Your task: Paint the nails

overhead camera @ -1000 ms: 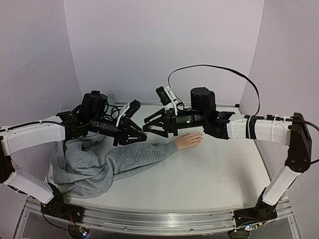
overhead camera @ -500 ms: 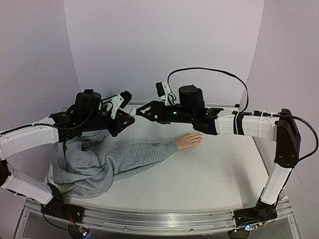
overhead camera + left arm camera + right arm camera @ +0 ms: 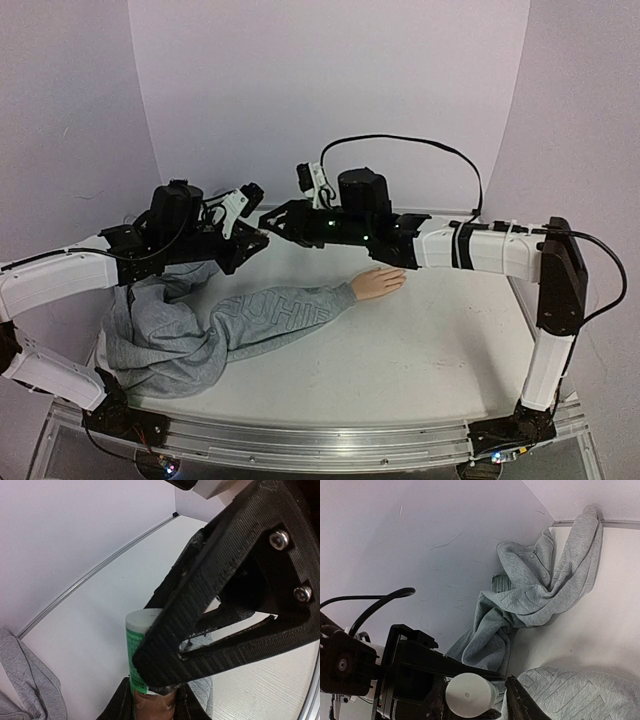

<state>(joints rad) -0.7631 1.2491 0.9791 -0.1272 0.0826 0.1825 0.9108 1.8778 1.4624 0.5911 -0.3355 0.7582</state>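
Note:
The peach mannequin hand (image 3: 378,283) lies on the table at the end of the grey sweatshirt sleeve (image 3: 280,315); its nails are too small to make out. My left gripper (image 3: 255,240) (image 3: 152,700) is shut on a small bottle (image 3: 134,647) with a green label, brown contents and a white cap (image 3: 468,695), held in the air above the sleeve. My right gripper (image 3: 268,222) (image 3: 475,702) meets it tip to tip. Its fingers (image 3: 225,580) straddle the cap, open, with a gap showing on one side.
The rest of the grey sweatshirt (image 3: 160,335) (image 3: 535,595) is bunched at the table's left and back-left corner. Purple walls (image 3: 330,90) close the back and sides. A black cable (image 3: 420,145) loops above the right arm.
Both grippers have risen from just above the sleeve. The left stopped with the bottle half a second ago; the right kept moving left until its fingers reached round the cap.

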